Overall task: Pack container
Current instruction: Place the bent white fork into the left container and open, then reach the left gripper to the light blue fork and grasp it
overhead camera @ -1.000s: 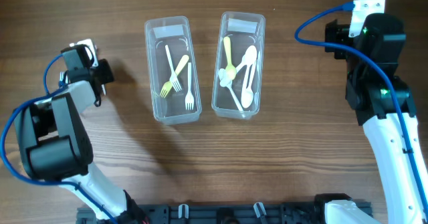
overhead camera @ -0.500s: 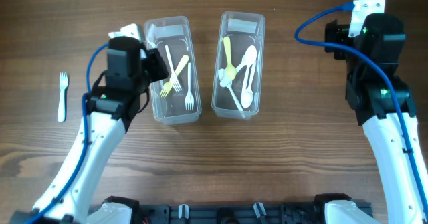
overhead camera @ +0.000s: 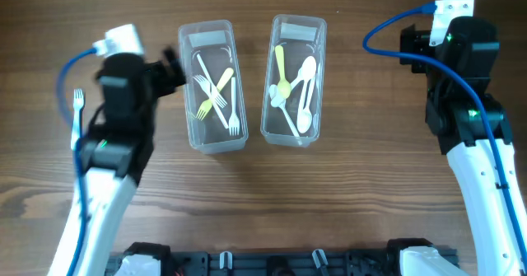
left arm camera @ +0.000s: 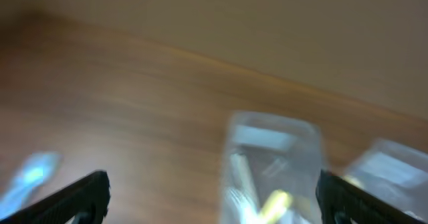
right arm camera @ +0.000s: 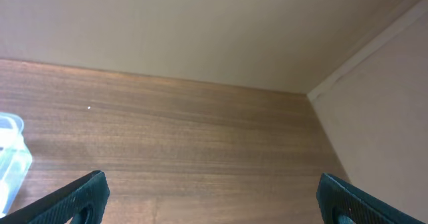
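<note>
Two clear containers stand side by side at the back. The left container (overhead camera: 191, 103) (left arm camera: 307, 150) holds white and yellow forks (overhead camera: 219, 95). The right container (overhead camera: 318, 70) (left arm camera: 394, 167) holds white spoons and a yellow one (overhead camera: 296, 91). One white fork (overhead camera: 76, 115) lies on the wood, left of my left arm. My left gripper (overhead camera: 169, 66) (left arm camera: 212, 200) hovers just left of the forks container, open and empty; its view is blurred by motion. My right gripper (right arm camera: 212, 197) is open with nothing between its fingers, off to the right of both containers.
The right arm (overhead camera: 461, 103) with its blue cable (overhead camera: 387, 29) stands along the right side. A wall and its corner (right arm camera: 314, 90) close off the table's far edge. A corner of the spoons container (right arm camera: 10, 160) shows at the right wrist view's left edge.
The left arm swung from the far left to the forks container, then drew back a little to the left. The white fork on the table came into view. The right arm stayed still.
</note>
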`<state>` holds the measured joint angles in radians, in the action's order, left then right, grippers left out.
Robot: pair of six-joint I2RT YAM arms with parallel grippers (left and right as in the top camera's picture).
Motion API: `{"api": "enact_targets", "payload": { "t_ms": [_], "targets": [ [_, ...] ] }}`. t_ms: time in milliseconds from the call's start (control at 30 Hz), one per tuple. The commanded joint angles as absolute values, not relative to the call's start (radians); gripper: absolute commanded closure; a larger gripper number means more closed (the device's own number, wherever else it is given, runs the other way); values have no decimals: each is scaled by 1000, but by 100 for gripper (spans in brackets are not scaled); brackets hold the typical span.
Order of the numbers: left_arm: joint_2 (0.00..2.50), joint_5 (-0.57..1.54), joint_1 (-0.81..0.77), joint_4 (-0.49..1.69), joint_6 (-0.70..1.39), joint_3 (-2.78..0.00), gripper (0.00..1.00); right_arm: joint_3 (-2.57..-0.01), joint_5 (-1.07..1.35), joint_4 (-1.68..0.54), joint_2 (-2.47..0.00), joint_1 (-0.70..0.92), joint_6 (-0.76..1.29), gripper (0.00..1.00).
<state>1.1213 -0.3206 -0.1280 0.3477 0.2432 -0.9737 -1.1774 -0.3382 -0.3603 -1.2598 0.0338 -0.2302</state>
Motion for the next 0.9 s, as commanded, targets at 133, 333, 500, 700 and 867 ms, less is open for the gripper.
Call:
{"api": "enact_targets", "payload": {
  "t_ms": [133, 333, 500, 700, 867],
  "targets": [
    [1238, -488, 108, 533, 228, -961, 0, -1178, -355, -360, -1268, 33, -236, 0],
    [1530, -443, 253, 378, 70, -961, 0, -1178, -355, -360, -1268, 33, -236, 0],
    [1728, -250, 375, 249, -128, -961, 0, -1178, -355, -360, -1268, 33, -236, 0],
    [1782, -7, 518, 145, -234, -961, 0, -1178, -355, -360, -1268, 33, -236, 0],
    [1840, 127, 581, 136, -323, -961, 0, -1178, -355, -360, -1268, 33, -236, 0]
  ]
}}
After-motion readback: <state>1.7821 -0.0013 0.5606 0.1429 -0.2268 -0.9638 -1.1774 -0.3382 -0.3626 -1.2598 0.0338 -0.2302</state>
